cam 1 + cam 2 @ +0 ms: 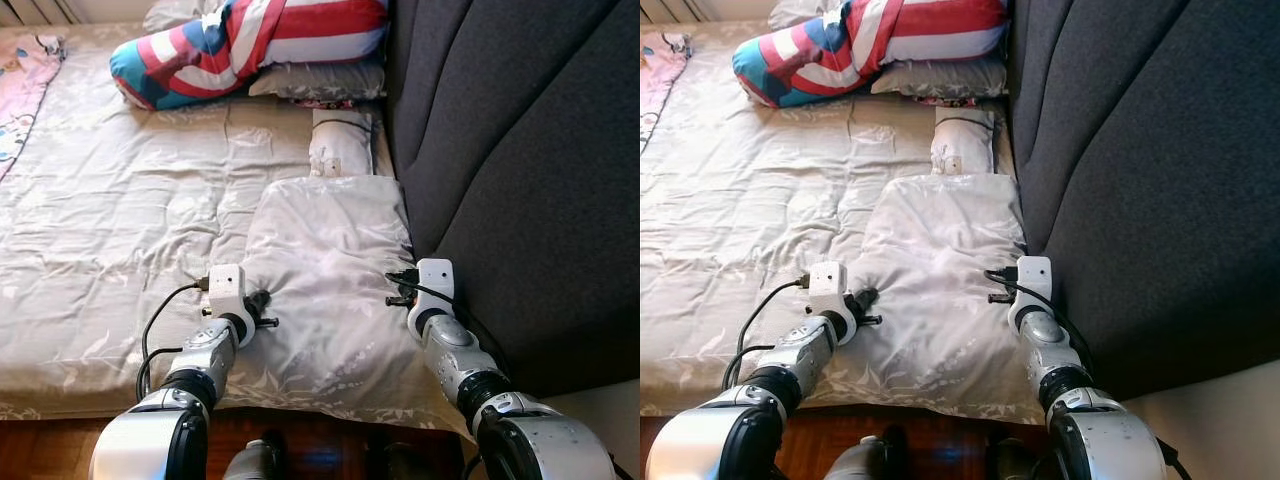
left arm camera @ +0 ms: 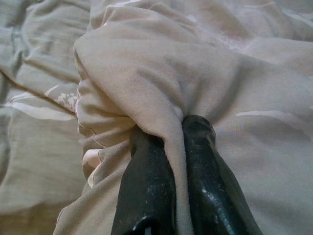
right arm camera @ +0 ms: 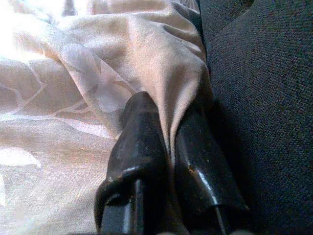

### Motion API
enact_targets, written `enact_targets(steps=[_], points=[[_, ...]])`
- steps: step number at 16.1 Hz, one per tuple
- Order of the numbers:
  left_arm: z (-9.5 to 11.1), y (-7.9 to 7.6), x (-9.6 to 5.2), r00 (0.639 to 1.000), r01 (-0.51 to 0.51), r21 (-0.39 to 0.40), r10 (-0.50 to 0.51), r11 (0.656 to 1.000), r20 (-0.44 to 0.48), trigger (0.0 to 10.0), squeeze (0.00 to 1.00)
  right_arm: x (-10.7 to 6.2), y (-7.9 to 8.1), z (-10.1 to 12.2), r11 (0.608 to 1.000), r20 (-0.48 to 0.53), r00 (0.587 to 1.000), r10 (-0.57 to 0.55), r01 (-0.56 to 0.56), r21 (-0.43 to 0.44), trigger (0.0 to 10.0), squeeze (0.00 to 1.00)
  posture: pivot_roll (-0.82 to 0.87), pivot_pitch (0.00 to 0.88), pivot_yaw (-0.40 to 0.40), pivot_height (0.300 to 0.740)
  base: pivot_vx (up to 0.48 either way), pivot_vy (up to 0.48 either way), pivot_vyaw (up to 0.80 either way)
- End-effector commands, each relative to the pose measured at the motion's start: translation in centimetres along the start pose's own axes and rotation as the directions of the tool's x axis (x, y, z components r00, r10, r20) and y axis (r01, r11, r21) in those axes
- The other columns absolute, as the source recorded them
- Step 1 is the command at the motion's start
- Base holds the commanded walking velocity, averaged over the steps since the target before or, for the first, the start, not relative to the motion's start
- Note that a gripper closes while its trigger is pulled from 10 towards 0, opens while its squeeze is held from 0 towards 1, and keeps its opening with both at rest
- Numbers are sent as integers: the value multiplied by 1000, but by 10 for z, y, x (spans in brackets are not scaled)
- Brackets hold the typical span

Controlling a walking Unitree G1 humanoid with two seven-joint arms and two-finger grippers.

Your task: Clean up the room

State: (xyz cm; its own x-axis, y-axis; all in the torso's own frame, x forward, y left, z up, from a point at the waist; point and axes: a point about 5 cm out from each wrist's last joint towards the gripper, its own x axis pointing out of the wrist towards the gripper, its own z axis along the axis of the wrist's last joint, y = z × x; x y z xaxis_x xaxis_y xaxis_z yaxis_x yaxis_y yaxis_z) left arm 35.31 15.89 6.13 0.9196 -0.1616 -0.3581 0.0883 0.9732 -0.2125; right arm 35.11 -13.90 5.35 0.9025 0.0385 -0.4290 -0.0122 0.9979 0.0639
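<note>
Fabric ran pinched between both pairs of black fingers. The left gripper (image 2: 176, 147) had clamped tight on a raised fold of the pale pillow's cover, cloth squeezed up between its two fingers with no gap left. The right gripper (image 3: 166, 132) was likewise closed on the pillow's right edge, right against the dark grey headboard (image 1: 520, 150). Between the two grippers the large pillow lay in one rumpled slab on the bed (image 1: 120, 230), its near edge hanging at the mattress front above the wooden floor (image 1: 50, 440). Beyond it sat three pillows: a small white one (image 1: 340, 140) touching it, a flat grey one (image 1: 320, 80) behind, and a red, white and blue one (image 1: 240, 40) on top. Open bedspread stretched wide to the robot's left; a pink cloth (image 1: 25, 80) lay at the far left edge.
</note>
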Motion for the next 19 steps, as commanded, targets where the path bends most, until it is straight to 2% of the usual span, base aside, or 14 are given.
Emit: enact_targets(steps=[1,5,10,15,19], points=[[15,-6,3,998,20,-3,-20,1000,56,10000,0,1,-3,13,1000,50,999,-7,8,-2,10000,0,-26,314,-11,740,0,0,0],[11,-6,3,999,25,2,-25,1000,44,10000,0,1,-4,13,1000,44,999,-5,6,-10,10000,0,-29,309,-14,740,0,0,0],[2,-9,2,999,34,8,-34,999,20,10000,0,-2,-3,-12,1000,-33,999,4,-4,-22,10000,0,-40,306,-11,740,0,0,0],[-22,-12,-2,998,39,4,-39,999,-51,10000,0,-10,-5,-44,1000,-108,994,-3,1,-18,10000,0,-39,332,-7,740,0,0,0],[-47,-15,-8,991,44,9,-43,999,-129,10000,0,-14,-8,-55,1000,-138,990,-19,17,-16,10000,0,-37,353,-6,740,0,0,0]])
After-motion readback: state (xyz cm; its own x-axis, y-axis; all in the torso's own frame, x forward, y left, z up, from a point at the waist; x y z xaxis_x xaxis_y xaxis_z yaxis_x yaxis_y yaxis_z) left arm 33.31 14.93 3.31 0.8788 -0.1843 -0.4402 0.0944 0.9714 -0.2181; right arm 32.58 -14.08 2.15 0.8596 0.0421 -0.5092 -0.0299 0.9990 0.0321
